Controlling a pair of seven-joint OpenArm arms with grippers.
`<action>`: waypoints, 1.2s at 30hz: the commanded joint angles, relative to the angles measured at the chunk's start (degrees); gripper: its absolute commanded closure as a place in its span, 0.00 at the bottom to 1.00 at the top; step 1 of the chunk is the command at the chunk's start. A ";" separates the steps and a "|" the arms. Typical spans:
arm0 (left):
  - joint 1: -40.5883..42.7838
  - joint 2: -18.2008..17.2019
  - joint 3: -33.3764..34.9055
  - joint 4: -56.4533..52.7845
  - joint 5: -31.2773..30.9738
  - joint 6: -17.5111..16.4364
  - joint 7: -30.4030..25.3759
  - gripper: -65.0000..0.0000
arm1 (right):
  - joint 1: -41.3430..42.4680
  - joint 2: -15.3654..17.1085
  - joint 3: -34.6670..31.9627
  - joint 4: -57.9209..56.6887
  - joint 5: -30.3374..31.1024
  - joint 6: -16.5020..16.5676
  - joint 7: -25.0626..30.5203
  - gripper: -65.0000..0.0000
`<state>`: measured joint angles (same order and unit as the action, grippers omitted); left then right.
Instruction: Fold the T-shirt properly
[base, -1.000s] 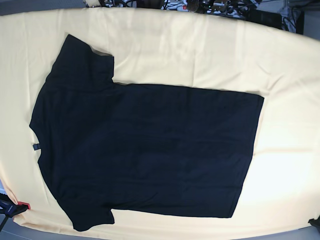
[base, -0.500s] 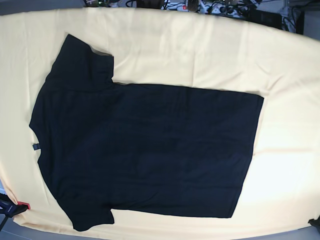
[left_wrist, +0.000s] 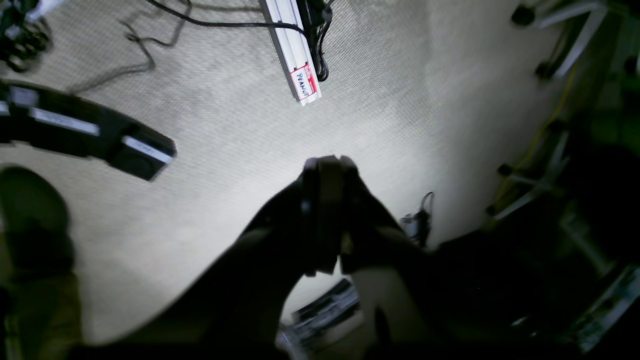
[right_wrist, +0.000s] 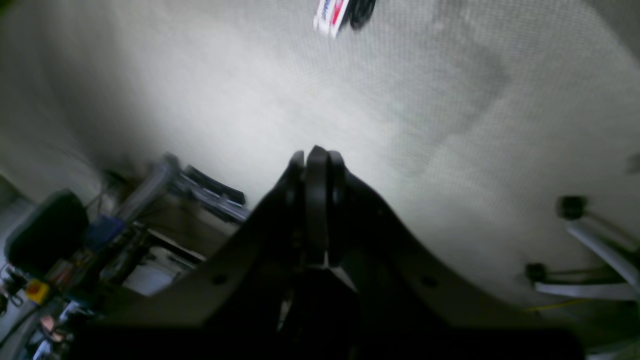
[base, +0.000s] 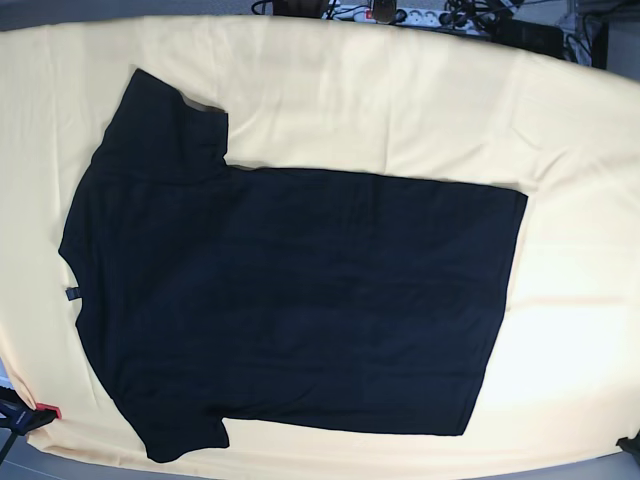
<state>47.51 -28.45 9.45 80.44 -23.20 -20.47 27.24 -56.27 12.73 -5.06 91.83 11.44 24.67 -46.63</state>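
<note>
The black T-shirt (base: 290, 300) lies flat and spread out on the pale yellow cloth (base: 400, 100) in the base view, plain side up, collar at the left, hem at the right, both short sleeves out. No arm reaches over it. My left gripper (left_wrist: 325, 167) is shut and empty, pointing at a grey carpet floor. My right gripper (right_wrist: 316, 157) is shut and empty, also over the carpet. The shirt does not show in either wrist view.
A white power strip (left_wrist: 295, 55) with black cables lies on the carpet. A black device (left_wrist: 85, 132) lies at the left. Metal frame legs (right_wrist: 590, 250) stand at the right. Cables and gear (base: 400, 12) sit beyond the table's far edge.
The shirt has not moved. At the bottom left corner of the base view the dark arm part is in the same place as before.
</note>
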 joint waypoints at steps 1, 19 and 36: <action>2.19 -2.21 -0.39 3.98 0.72 0.52 -0.17 1.00 | -2.75 1.11 0.13 4.94 0.57 -0.52 0.28 1.00; 17.20 -8.70 -28.09 51.67 5.57 2.73 0.48 1.00 | -18.73 8.26 0.35 43.17 -33.33 -24.33 3.13 1.00; -3.63 -16.31 -29.53 47.71 11.32 -2.84 -7.15 1.00 | 5.33 8.24 0.33 43.17 -21.99 -10.86 15.10 1.00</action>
<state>43.68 -44.07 -19.73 127.50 -11.53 -23.92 20.51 -50.19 20.73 -4.89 134.10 -10.20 14.55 -32.29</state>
